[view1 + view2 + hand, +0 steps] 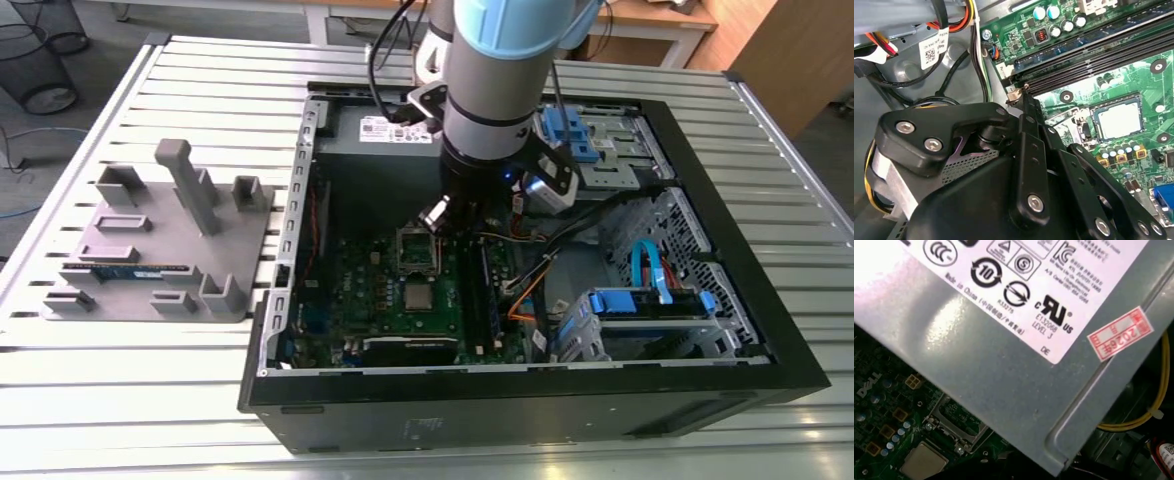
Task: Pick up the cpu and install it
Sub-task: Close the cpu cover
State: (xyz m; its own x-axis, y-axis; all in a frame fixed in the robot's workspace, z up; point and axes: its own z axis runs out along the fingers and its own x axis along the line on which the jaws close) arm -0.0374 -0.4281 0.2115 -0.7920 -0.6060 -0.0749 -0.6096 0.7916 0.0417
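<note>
Down inside the computer case (534,405) the arm blocks the exterior view's middle, its grey wrist covering the upper board. The gripper (437,218) hangs low over the motherboard (380,290). Whether it is wide or narrow, I cannot tell: in the second wrist view its own black linkage crowds the foreground and hides the tips.

There's the cpu (418,296), right in the centre of the exterior view, just below the gripper in the frame but apart from it. It sits flat in its socket with the silvery top facing up. It is square, so no long axis, and its edges run parallel to the socket's. In the second wrist view the cpu (1117,120) shows whole beside the dark memory slots (1094,57). In the first wrist view the grey power supply (1004,365) hides most of the board and the chip is cut off at the frame's edge.

The socket frame (416,247) lies off the chip, just above it in the exterior view.

The case also holds blue-bracketed drive cages (641,305) at lower right, and cables. Left of the case, on the slatted table (134,400), the grey holder (160,235) carries a memory stick (127,269).
</note>
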